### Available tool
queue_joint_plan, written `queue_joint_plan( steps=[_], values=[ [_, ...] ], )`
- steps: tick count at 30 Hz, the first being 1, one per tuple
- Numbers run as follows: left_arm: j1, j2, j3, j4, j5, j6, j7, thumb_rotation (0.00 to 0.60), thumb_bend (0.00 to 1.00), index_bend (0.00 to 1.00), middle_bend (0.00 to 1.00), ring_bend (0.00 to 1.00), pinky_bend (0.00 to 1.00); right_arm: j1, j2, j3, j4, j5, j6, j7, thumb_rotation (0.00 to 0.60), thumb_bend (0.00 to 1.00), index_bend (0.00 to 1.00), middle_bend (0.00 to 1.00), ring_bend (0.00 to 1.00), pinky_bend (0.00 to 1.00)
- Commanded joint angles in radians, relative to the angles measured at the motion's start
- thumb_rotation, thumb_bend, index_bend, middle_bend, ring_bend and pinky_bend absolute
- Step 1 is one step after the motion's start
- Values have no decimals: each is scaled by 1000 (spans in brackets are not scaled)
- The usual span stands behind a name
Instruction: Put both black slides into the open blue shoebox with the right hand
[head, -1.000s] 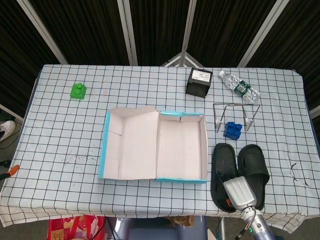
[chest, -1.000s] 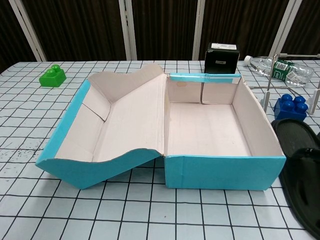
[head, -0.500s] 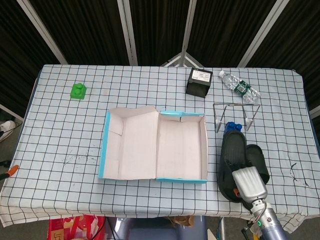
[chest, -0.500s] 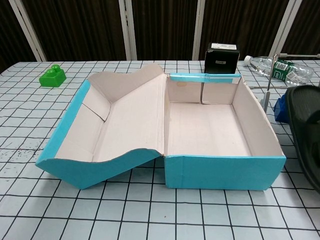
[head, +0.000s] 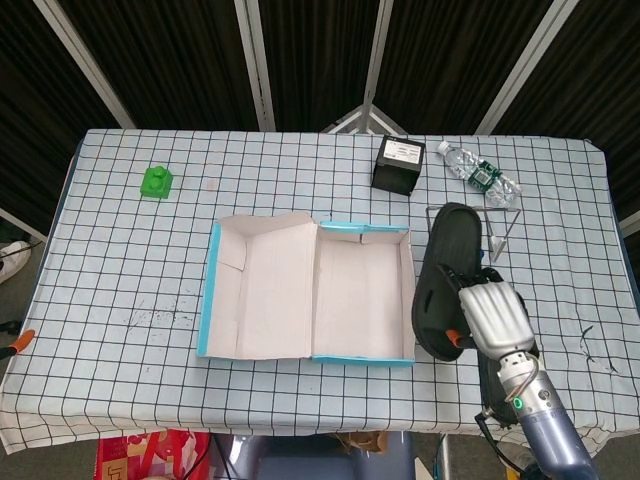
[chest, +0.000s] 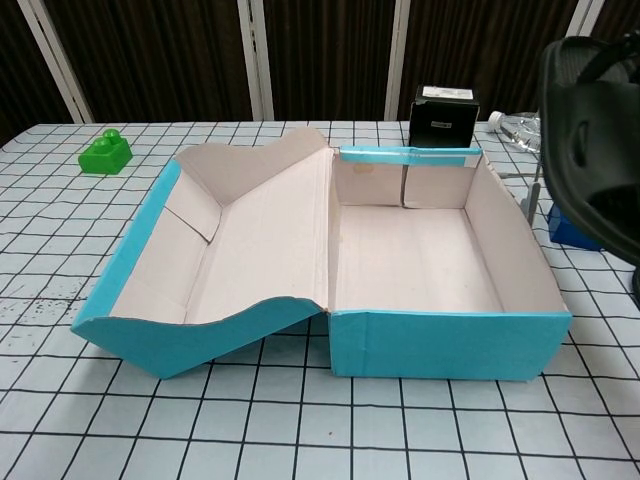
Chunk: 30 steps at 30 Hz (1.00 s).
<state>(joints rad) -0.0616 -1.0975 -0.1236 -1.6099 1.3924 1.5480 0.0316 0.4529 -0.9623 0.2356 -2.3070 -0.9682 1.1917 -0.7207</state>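
— What fills the middle of the frame?
— The open blue shoebox (head: 363, 296), lid flap folded out to its left on the checked table (head: 120, 270).
— And the black slides (head: 445, 275)?
— Right of the box, lifted above the table, grasped in the right hand (head: 492, 317); its fingers wrap them at lower right.
— Anything smaller?
— A black box (head: 398, 165) upper centre, a green block (head: 156, 182) upper left.
— The left hand?
— Not visible.

No text can be read anywhere. The black box (head: 398, 164) near the table's far edge bears a white label, and the bottle (head: 479, 175) beside it a green one, both too small to make out.
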Motion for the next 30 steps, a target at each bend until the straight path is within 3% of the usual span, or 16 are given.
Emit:
queue_joint_plan(
  steps=[1, 6, 9, 13, 21, 30],
  values=[
    [2, -15, -11, 36, 37, 44, -41, 600, 217, 95, 0, 0, 98, 126, 12, 114, 10, 168, -143, 179, 600, 562, 417, 395, 427, 248],
    [5, -37, -19, 93, 73, 88, -89, 600, 217, 95, 0, 0, 98, 212, -53, 166, 86, 296, -260, 355, 600, 587, 422, 395, 427, 249],
    [5, -43, -20, 106, 77, 93, -103, 600, 218, 95, 0, 0, 98, 236, -107, 191, 148, 313, -319, 475, 600, 600, 433, 395, 427, 249],
    [4, -43, -21, 108, 68, 84, -104, 600, 217, 95, 0, 0, 98, 258, -170, 193, 238, 274, -352, 560, 600, 603, 435, 395, 427, 249],
    [-1, -42, -23, 104, 51, 64, -96, 600, 218, 95, 0, 0, 98, 263, -294, 172, 362, 148, -317, 676, 600, 619, 435, 395, 427, 249],
    [-4, -42, -25, 105, 41, 52, -92, 600, 218, 95, 0, 0, 98, 238, -341, 133, 405, 42, -298, 767, 600, 621, 435, 395, 427, 249]
  ],
)
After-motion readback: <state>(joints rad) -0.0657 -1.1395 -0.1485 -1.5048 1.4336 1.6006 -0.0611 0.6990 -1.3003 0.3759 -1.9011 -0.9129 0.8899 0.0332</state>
